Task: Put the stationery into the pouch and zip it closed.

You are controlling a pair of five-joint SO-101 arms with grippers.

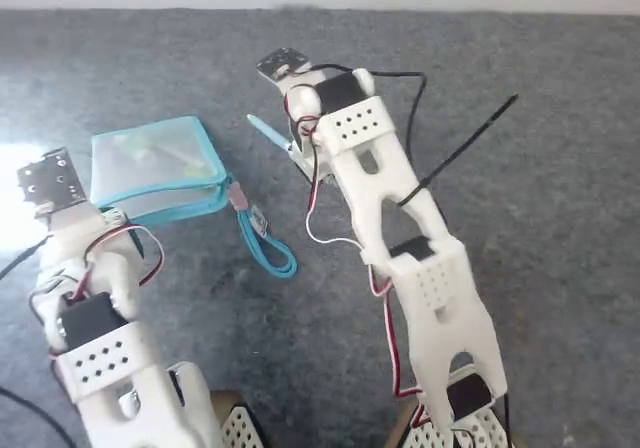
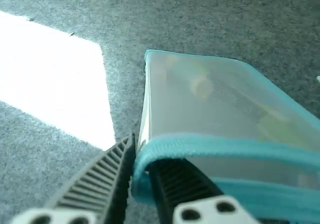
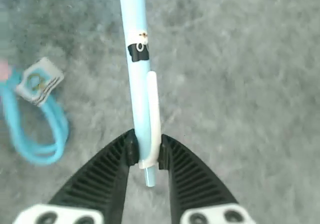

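- Two arms are at work. The left gripper (image 2: 140, 151) has its fingers nipped narrow on the teal zip edge at one corner of the pouch (image 2: 215, 99). The right gripper (image 3: 146, 146) has its fingers closed on the clip end of a pale blue pen (image 3: 136, 29).
- Its zip edge held up off the grey carpet (image 1: 540, 228), the pouch is in front of the left arm. The pen is off to its zip-pull side, near it but apart. I cannot tell whether the pen is lifted or resting.
- As I judge it, the step in hand is getting the pen into the pouch. From where I stand I cannot tell whether the zip is open.
- To do it well, the left hold should raise the upper lip so the mouth gapes and stays taut.
- The right arm should bring the pen in low and lengthwise, free end first. It should let go only once most of the barrel is inside.
- A teal loop (image 1: 268, 246) trails from the zip end across the space between pen and pouch, so the pen ought to pass over it, not drag through it.
- Counted: one pouch, one pen, one loop, one small tag (image 3: 40, 81) and one pink pull (image 1: 238, 196).
- Some pale shapes show through the pouch wall, too blurred to count.
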